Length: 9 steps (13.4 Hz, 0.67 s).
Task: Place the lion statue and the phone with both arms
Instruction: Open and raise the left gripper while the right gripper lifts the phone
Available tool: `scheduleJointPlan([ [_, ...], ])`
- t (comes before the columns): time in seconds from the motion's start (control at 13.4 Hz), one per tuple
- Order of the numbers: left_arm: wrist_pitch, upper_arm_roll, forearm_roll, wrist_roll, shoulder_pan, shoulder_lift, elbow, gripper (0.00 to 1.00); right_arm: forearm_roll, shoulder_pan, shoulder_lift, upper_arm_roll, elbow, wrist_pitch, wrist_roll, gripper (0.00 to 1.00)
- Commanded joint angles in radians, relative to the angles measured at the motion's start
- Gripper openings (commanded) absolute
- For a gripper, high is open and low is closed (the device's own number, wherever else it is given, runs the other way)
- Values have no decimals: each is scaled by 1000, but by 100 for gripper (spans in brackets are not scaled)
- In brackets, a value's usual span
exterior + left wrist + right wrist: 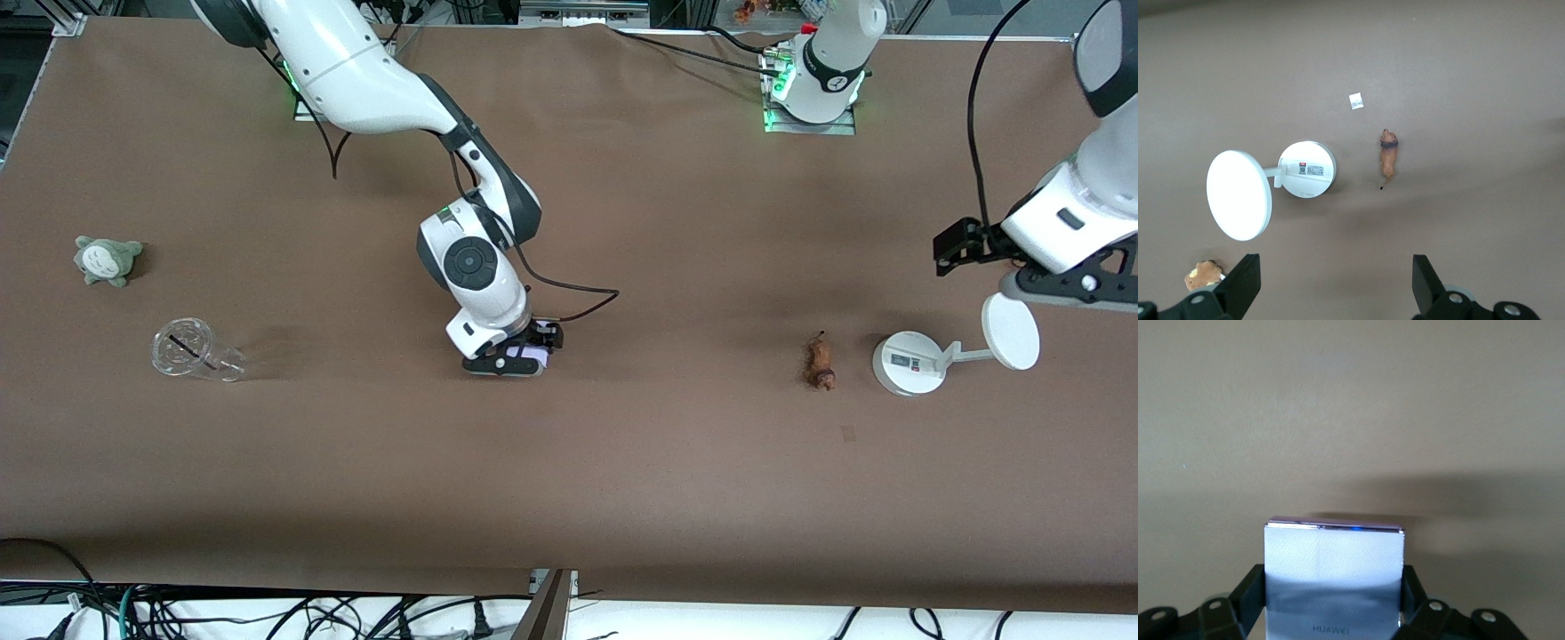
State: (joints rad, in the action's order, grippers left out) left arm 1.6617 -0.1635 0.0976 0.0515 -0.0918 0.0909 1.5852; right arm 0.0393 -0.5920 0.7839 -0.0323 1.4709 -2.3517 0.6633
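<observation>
The phone [534,355], a pale lavender-white slab, sits between the fingers of my right gripper [514,360] low at the middle of the table. In the right wrist view the phone [1333,567] fills the gap and both black fingers [1253,590] press its edges, so the right gripper [1333,593] is shut on it. The lion statue [819,360] lies free on the table toward the left arm's end, beside a white stand. My left gripper [1335,270] hangs open and empty above the table near that stand, with the lion statue [1389,157] below it and apart from it.
A white round-based stand [909,363] with a disc [1011,332] stands next to the lion. A grey-green plush toy [107,259] and a clear cup [191,349] on its side lie at the right arm's end. A brown plush toy [1203,274] shows by the left gripper.
</observation>
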Motion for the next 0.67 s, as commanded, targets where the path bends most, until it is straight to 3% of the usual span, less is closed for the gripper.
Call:
scheduleJointPlan([
  [0.0,81,38,-27,18,50,-114,154,100,-15,-3,-106,41,20,133,-65,20],
  [0.15,118,61,-55,-5,76,-161,234,100,-15,-3,-158,101,28,234,-181,20],
  [0.6,87,50,-55,-30,83,-140,211,100,5,8,-295,287,150,305,-569,20],
])
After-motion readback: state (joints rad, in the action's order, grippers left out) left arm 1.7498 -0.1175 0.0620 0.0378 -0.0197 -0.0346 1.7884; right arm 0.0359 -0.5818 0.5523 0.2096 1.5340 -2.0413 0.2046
